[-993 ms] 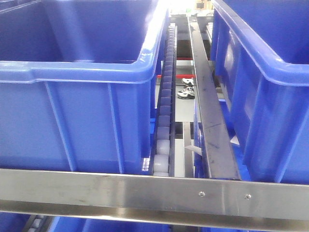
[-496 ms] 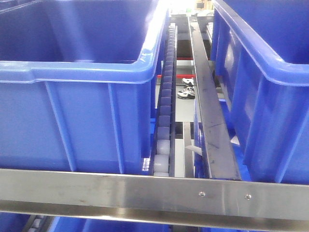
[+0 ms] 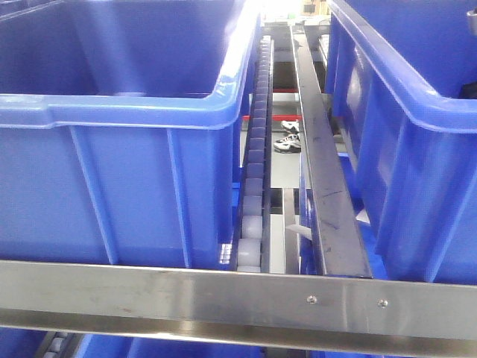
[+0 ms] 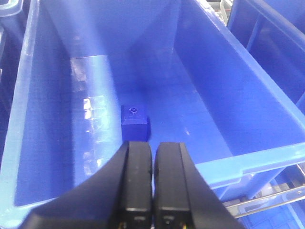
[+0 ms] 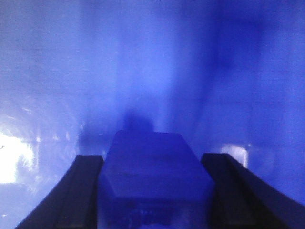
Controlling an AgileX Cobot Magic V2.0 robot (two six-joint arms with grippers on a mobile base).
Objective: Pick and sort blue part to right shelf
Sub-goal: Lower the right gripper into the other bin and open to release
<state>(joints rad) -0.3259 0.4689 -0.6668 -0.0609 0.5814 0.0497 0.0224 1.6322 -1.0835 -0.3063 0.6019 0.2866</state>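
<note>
A blue part (image 5: 155, 167) is held between the spread fingers of the right tool (image 5: 155, 191) deep inside a bin, contact not clearly shown, so it could be dropped if lifted carelessly, while the left tool (image 4: 152, 176), pressed closed and empty, hangs high above another blue part (image 4: 134, 121).

left bin (image 3: 134, 171) | roller track (image 3: 253, 186) (between) | right bin (image 3: 402, 149) | steel rail (image 3: 223, 294)

The left gripper (image 4: 152, 150) has its fingers pressed together, while the right gripper (image 5: 155, 191) seemingly clamps something between its spread fingers.
</note>
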